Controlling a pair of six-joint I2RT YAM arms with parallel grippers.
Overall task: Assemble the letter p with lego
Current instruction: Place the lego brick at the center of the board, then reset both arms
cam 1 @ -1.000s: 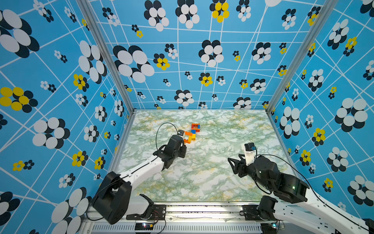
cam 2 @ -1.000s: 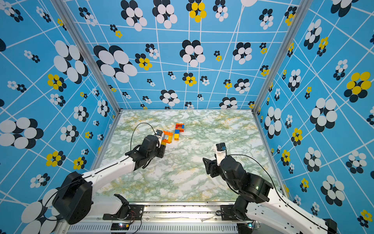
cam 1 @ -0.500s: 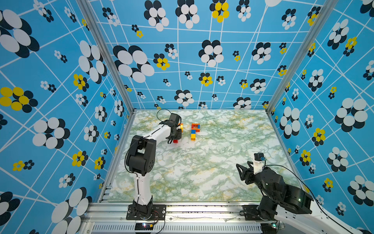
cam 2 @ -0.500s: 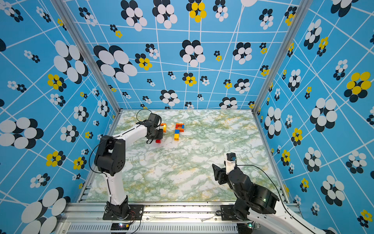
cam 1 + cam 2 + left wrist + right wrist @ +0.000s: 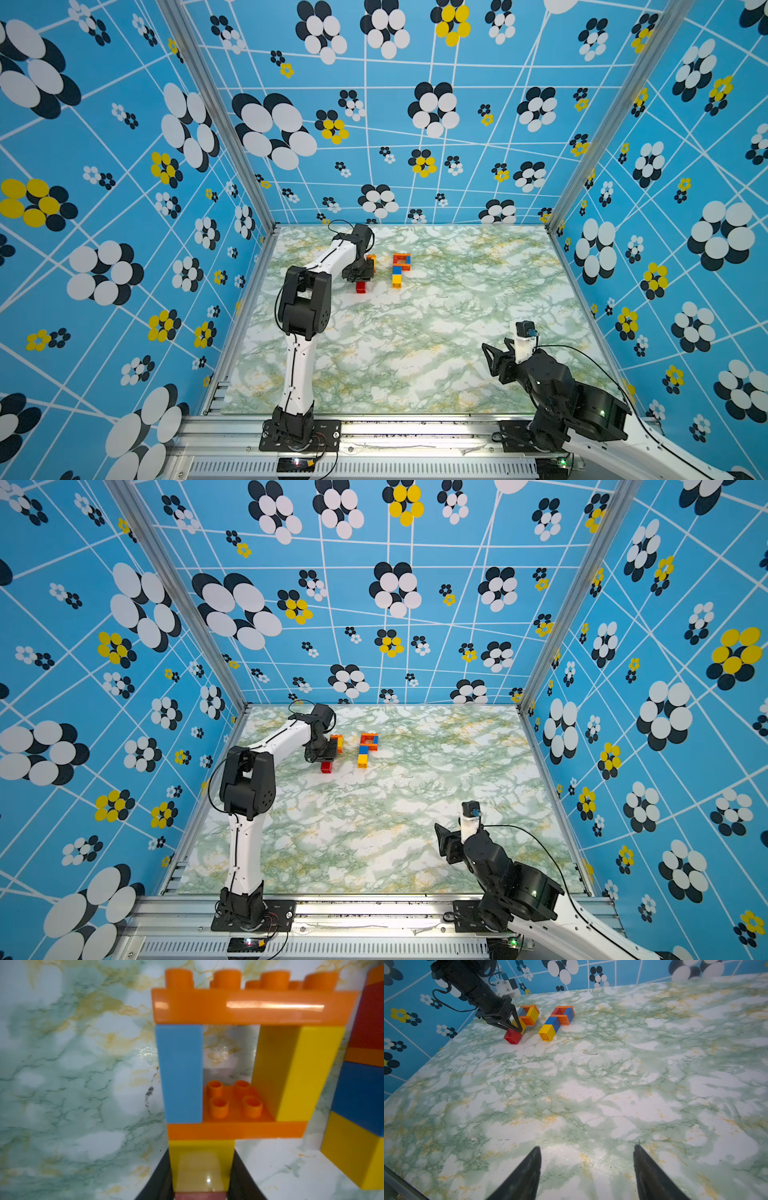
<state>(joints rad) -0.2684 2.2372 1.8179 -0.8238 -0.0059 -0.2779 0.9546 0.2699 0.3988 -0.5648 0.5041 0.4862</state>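
Your left gripper was clamped shut on the yellow brick in the stem of one lego P, which lay flat near the back of the table, a little left of centre. In both top views your arm covered most of that P. Only an orange edge and the red brick at the stem's end showed.

The right wrist view gave you the whole figure from the side, with the black tapered fingers pinching just behind the red brick. Only the left wrist view showed its loop close up. A pale blue brick and a yellow one stood between two orange bricks, with round studs in the window and a glossy streak on the hard plastic.

The second lego P, in orange, red, blue and yellow, lay just beside it.

Your right gripper hung with its fingers spread and nothing between them, over bare table near the front right, well apart from the lego. The tabletop had a faintly shiny green-and-white marble pattern with ochre veins.
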